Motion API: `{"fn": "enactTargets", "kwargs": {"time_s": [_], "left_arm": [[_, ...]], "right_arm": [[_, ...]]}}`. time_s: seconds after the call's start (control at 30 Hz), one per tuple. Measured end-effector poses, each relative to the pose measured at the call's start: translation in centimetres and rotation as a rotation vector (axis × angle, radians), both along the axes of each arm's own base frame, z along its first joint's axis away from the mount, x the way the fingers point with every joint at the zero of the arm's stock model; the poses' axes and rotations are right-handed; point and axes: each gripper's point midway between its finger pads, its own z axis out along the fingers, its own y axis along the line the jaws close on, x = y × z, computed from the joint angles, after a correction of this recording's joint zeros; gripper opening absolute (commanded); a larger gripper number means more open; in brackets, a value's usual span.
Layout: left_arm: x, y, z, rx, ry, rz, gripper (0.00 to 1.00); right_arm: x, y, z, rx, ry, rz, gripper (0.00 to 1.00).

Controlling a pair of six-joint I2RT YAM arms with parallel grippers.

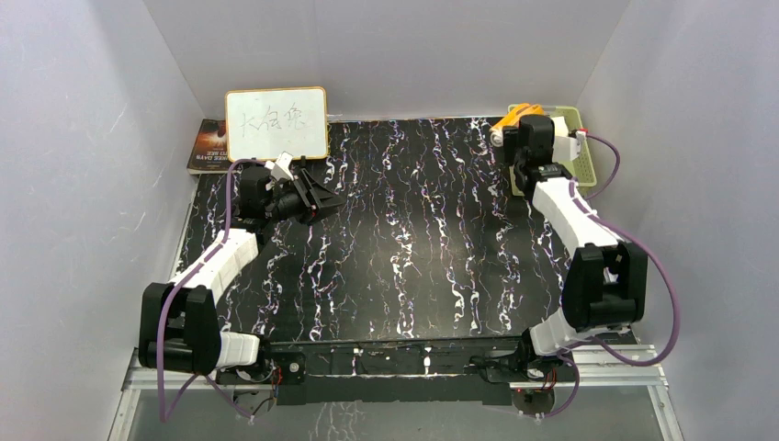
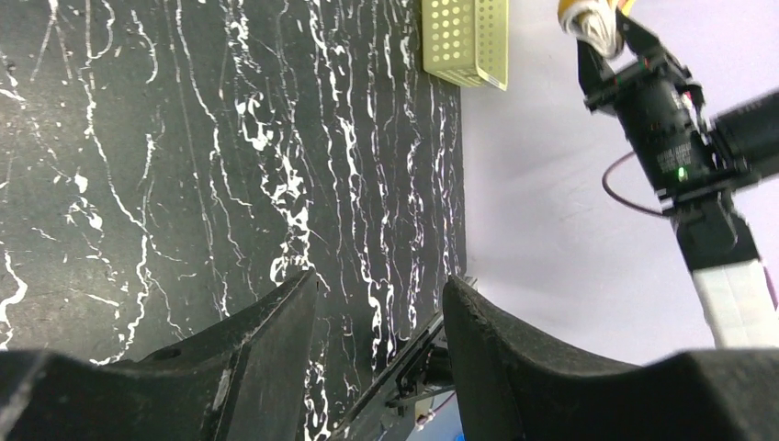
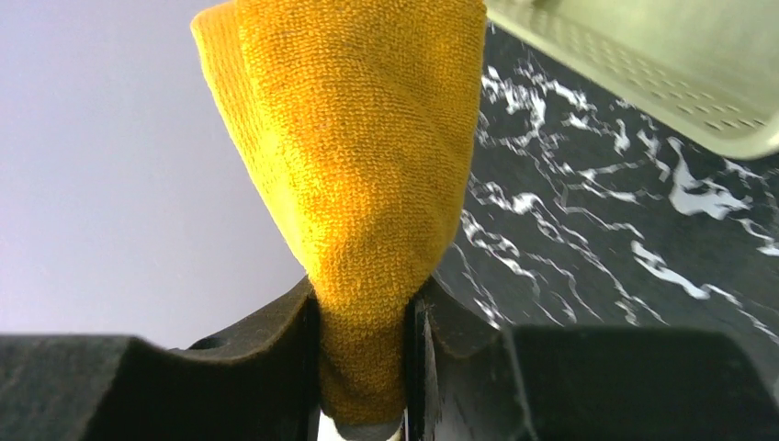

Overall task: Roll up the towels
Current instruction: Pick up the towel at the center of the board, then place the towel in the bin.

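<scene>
The orange-yellow towel (image 3: pixel 358 138) hangs bunched between my right gripper's (image 3: pixel 363 312) jaws, which are shut on it. In the top view the towel (image 1: pixel 514 113) is a small orange wad at the far right of the table, held by the right gripper (image 1: pixel 507 129) beside a green basket. It also shows in the left wrist view (image 2: pixel 588 16), with a pale edge. My left gripper (image 1: pixel 320 197) is open and empty at the far left, above the table; its jaws (image 2: pixel 378 289) stand about half open. The cream-white towel is in the green basket, partly hidden by my right gripper.
A pale green perforated basket (image 1: pixel 581 152) stands at the far right corner, also in the wrist views (image 2: pixel 468 41) (image 3: pixel 661 64). A white board with writing (image 1: pixel 276 122) leans at the back left, a book (image 1: pixel 207 145) beside it. The table (image 1: pixel 413 248) is black marble.
</scene>
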Motion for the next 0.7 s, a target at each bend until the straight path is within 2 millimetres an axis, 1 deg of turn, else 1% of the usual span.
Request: {"fn": "enactTargets", "kwargs": {"time_s": [0.1, 0.17, 0.27, 0.33, 0.4, 0.53, 0.63, 0.7], "left_arm": [[-0.5, -0.1, 1.1, -0.008, -0.028, -0.018, 0.52], [-0.8, -0.2, 1.4, -0.010, -0.039, -0.029, 0.52], [-1.3, -0.3, 1.2, -0.008, -0.028, -0.046, 0.52], [-1.5, -0.3, 1.0, -0.006, -0.020, -0.054, 0.52], [-1.7, -0.3, 0.9, -0.005, -0.013, -0.063, 0.52], [-2.2, -0.4, 0.4, 0.002, -0.001, -0.080, 0.52], [-2.5, -0.3, 0.0, 0.008, 0.007, -0.087, 0.52], [-2.5, -0.3, -0.2, 0.011, 0.010, -0.090, 0.52]], "right_arm": [[2.2, -2.2, 0.8, 0.086, -0.009, -0.132, 0.15], [3.6, -3.9, 1.1, 0.133, -0.002, -0.217, 0.16], [5.2, -6.7, 0.6, 0.191, 0.015, -0.326, 0.20], [5.8, -8.8, -1.0, 0.216, 0.037, -0.387, 0.21], [5.9, -10.5, -3.4, 0.219, 0.081, -0.432, 0.23], [6.6, -13.6, -9.2, 0.148, 0.203, -0.479, 0.22], [7.5, -14.7, -12.1, 0.093, 0.267, -0.461, 0.22], [7.9, -15.0, -13.3, 0.062, 0.291, -0.442, 0.21]]}}
